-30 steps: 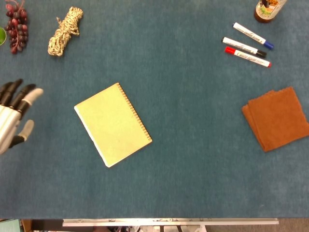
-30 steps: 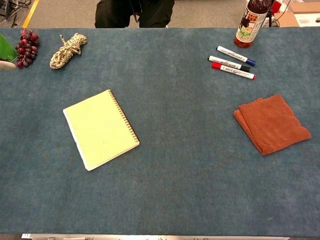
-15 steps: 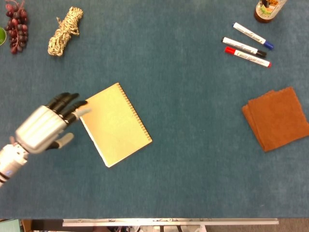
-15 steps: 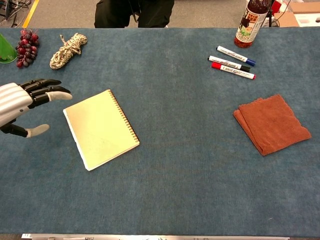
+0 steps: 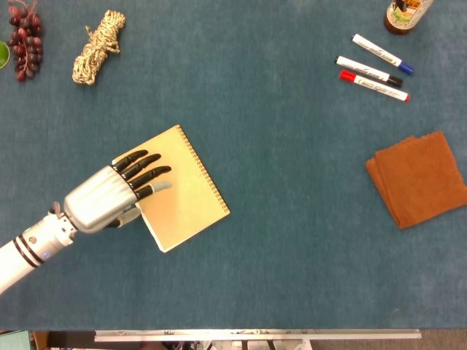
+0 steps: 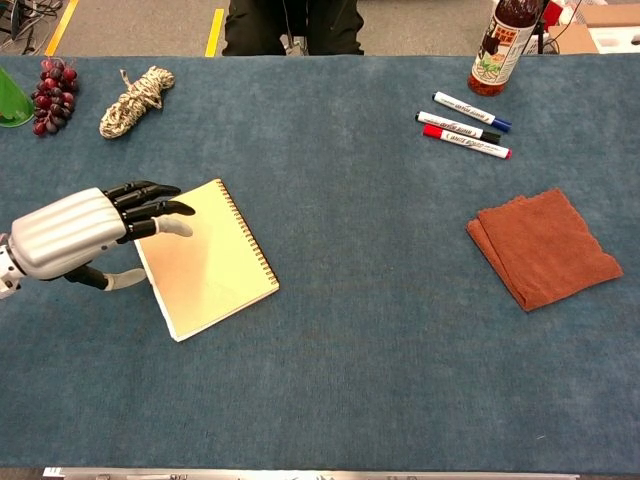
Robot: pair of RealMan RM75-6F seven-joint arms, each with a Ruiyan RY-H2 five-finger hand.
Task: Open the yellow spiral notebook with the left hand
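Fingers point(image 5: 146, 166) of the left hand point(image 5: 102, 197) are stretching out, slightly spread, holding nothing, over the left edge of the closed yellow notebook point(image 5: 186, 193). Its spiral binding point(image 5: 204, 171) is lying along the far side from the fingertips.

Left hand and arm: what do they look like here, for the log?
The left hand has a ribbed silver back shell, black fingers with at least one pale grey tip, and a pale-tipped thumb seen in the chest view. The forearm is white with dark rings near the wrist. No cables or markings are visible.
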